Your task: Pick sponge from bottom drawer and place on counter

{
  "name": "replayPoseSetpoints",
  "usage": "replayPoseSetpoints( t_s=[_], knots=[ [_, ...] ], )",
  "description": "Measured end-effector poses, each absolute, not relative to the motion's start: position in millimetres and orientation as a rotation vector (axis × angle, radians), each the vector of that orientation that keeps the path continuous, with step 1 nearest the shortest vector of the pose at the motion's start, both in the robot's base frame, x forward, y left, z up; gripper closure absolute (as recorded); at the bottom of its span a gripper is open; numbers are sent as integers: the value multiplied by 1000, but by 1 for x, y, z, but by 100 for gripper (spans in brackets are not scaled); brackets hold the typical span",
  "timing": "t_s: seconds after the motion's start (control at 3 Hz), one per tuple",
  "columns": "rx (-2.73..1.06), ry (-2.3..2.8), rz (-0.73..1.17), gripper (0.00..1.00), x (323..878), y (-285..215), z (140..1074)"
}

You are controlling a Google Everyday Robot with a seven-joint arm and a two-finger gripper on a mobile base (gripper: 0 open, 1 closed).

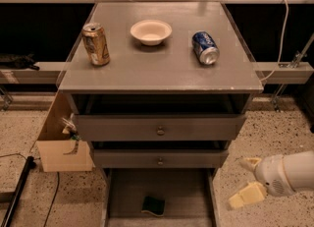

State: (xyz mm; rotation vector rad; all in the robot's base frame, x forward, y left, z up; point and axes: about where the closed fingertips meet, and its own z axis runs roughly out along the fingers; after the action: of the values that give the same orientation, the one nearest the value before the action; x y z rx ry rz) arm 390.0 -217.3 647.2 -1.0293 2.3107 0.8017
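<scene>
The sponge, dark green on top with a pale yellow edge, lies in the pulled-out bottom drawer, near its front middle. The grey counter tops the cabinet above. My gripper is at the lower right, outside the drawer and to the right of its side wall. Its two pale fingers stand apart, one above the other, holding nothing. It is about level with the drawer and well to the right of the sponge.
On the counter stand a gold can at the left, a white bowl in the middle and a blue can on its side at the right. Two knobbed drawer fronts sit above the open drawer. A cardboard box stands left of the cabinet.
</scene>
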Motion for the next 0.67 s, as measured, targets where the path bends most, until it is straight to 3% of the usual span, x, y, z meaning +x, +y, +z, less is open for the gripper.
replayPoseSetpoints(
  t_s=[0.67],
  knots=[
    [-1101, 2325, 738, 0, 377, -212, 533]
  ],
)
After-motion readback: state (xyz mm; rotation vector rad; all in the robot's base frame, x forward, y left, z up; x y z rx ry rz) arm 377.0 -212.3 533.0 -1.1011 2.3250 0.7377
